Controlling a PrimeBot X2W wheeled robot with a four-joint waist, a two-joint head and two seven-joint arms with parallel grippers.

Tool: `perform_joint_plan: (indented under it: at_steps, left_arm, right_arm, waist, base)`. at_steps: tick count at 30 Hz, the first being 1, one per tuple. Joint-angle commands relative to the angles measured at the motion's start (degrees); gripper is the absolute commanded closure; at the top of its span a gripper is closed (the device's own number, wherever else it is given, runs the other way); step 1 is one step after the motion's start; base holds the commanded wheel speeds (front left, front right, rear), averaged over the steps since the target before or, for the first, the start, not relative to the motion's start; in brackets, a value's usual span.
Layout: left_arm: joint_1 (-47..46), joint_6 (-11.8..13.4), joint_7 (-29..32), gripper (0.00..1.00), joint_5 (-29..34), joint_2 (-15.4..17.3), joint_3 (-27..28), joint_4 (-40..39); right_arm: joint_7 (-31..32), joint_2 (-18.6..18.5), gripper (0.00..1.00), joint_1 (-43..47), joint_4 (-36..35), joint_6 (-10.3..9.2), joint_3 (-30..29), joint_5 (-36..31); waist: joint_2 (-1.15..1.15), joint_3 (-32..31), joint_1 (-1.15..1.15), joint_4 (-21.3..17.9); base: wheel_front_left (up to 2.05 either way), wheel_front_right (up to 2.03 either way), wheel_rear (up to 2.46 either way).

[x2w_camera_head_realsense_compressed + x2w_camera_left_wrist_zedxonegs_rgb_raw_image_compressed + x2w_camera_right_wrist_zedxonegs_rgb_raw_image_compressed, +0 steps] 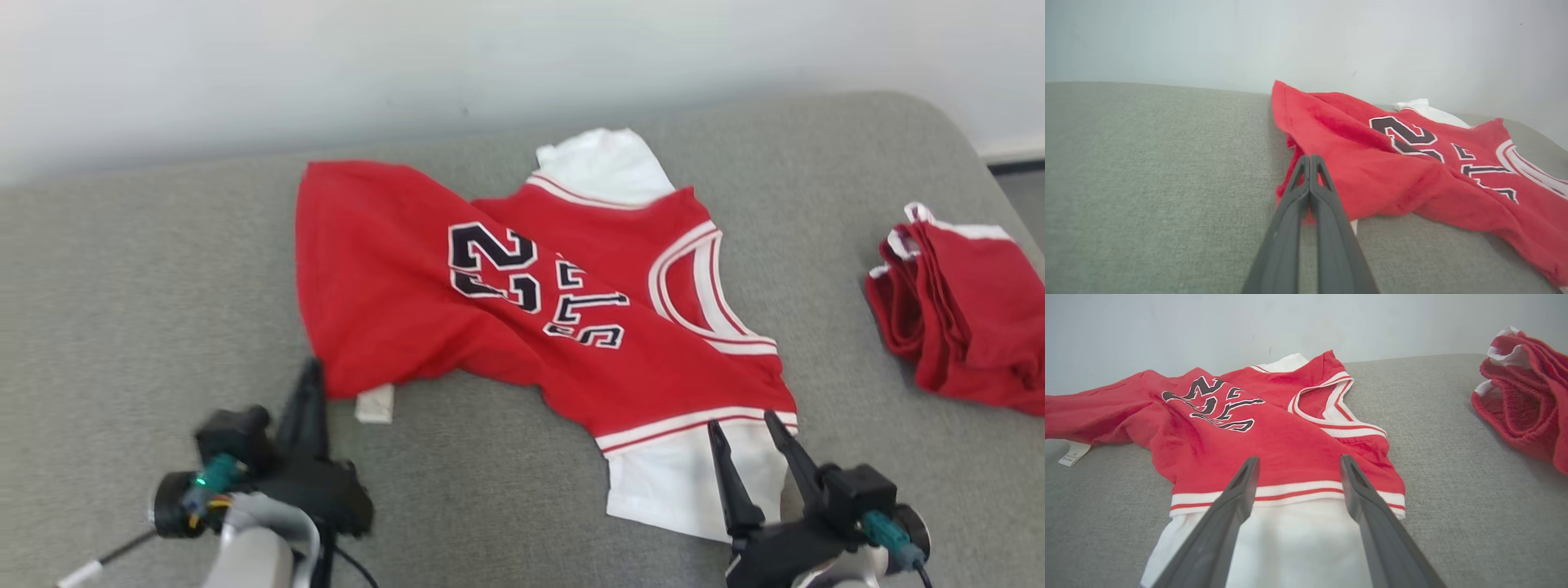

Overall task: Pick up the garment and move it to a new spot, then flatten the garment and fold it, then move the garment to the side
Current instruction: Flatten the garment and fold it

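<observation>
Pinching the jersey (490, 327) by its left hem with my left gripper (310, 380), I'm aiming my spread right gripper (743, 420) squarely at its near white sleeve (678, 482).

On the red garment (392, 269) at my 12 o'clock I read a black, white-edged number 23 (494, 267), lying sideways. At 4 o'clock of it runs matching lettering (586, 314), creased: the last letters look like L and S, the rest I cannot make out. A white tag (375, 404) at 7 o'clock of the digits carries print too small to read
</observation>
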Motion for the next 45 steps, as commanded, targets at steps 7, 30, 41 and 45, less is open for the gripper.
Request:
perform_joint_plan:
  at_steps: [7,30,41,45]
  left_arm:
    - [8.5,-0.8,-0.2,1.00,1.0,-0.7,-1.2,-6.5]
    - [1.4,1.3,-0.2,1.00,1.1,0.0,-0.2,-1.1]
    - [-1.0,6.4,-0.2,1.00,2.7,2.3,4.9,3.8]
    - [-0.4,7.4,-0.2,1.00,3.4,2.8,6.9,3.4]
  right_arm:
    - [0.0,1.0,0.00,3.2,1.0,-0.16,-0.8,0.1]
    - [0.0,-0.3,0.00,-1.2,-0.4,-0.16,-0.1,0.9]
    - [0.0,0.4,0.00,-2.0,-1.0,-0.16,-0.6,0.6]
    - [0.0,0.4,0.00,-2.0,-1.0,-0.16,-0.5,0.9]
  waist:
    - [0.00,-6.0,0.00,6.8]
    - [0.00,2.6,0.00,-0.4]
    - [0.00,3.0,0.00,-1.9]
    - [0.00,2.9,0.00,-1.6]
  base:
    - [0.00,0.00,0.00]
    - [0.00,0.00,0.00]
    - [0.00,0.00,0.00]
    - [0.00,0.00,0.00]
